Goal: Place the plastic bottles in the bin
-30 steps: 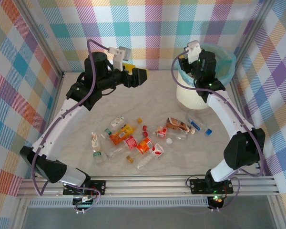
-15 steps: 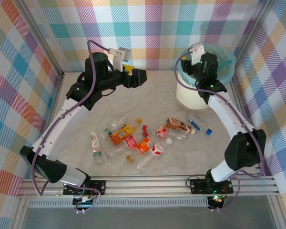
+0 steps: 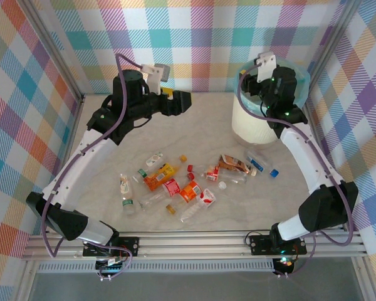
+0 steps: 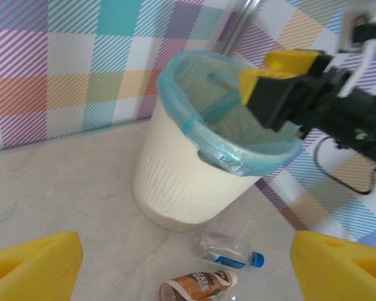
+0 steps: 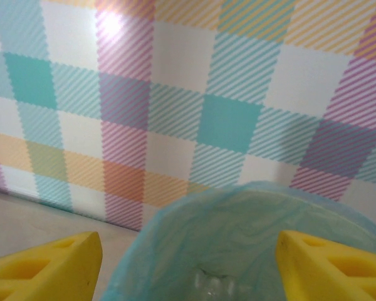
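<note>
The bottles lie scattered in the middle of the counter, about nine or ten. Two of them are near the foot of the bin, which stands at the far right. Deep in the liner, the right wrist view shows something small and clear, perhaps a bottle already dropped, though I cannot be sure. The task looks barely begun, with nearly everything left to do. The right gripper hangs over the bin's mouth, jaws wide and empty. The left gripper is raised above the far counter, pointed toward the bin, its jaws also wide and holding nothing.
</note>
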You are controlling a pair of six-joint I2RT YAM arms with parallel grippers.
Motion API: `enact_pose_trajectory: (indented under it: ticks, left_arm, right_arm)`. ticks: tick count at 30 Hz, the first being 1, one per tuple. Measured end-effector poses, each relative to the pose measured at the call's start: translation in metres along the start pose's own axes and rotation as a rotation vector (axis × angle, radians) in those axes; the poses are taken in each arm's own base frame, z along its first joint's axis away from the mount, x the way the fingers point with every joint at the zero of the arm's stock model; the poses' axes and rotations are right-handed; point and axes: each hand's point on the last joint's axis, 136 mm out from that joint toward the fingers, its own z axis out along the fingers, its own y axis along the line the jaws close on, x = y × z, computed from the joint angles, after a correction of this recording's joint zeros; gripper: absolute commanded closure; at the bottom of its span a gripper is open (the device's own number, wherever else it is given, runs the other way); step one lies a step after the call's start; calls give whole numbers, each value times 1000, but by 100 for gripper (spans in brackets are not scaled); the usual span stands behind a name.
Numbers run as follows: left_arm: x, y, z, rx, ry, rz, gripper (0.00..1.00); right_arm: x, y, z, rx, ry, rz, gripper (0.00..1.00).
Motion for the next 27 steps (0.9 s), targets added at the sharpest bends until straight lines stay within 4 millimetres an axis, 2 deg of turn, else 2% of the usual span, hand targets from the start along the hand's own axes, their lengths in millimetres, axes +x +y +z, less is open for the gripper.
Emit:
enact_pose_trajectory:
  ticks: [4, 6, 9, 14, 17, 20, 23, 27]
  left_arm:
    - [3, 10, -1, -60, 18, -9, 13]
    - [4, 17, -3, -106, 22, -13, 13]
    - [9, 34, -6, -197, 37, -24, 12]
    - [26, 72, -24, -352, 62, -85, 11]
    - [42, 103, -48, -454, 71, -153, 10]
    - [60, 130, -75, -541, 76, -220, 10]
    - [85, 154, -97, -614, 94, -289, 10]
    - [127, 178, -114, -688, 154, -356, 10]
  right_arm:
    - [-23, 15, -19, -78, -21, 28, 28]
    - [-34, 30, -30, -131, -31, 34, 29]
    - [-43, 68, -45, -241, -32, 35, 29]
    - [-38, 156, -63, -481, 33, 23, 29]
    - [-14, 203, -67, -603, 126, 44, 31]
    - [22, 235, -61, -658, 255, 81, 33]
    - [61, 259, -54, -667, 410, 166, 36]
    - [117, 276, -43, -603, 637, 332, 40]
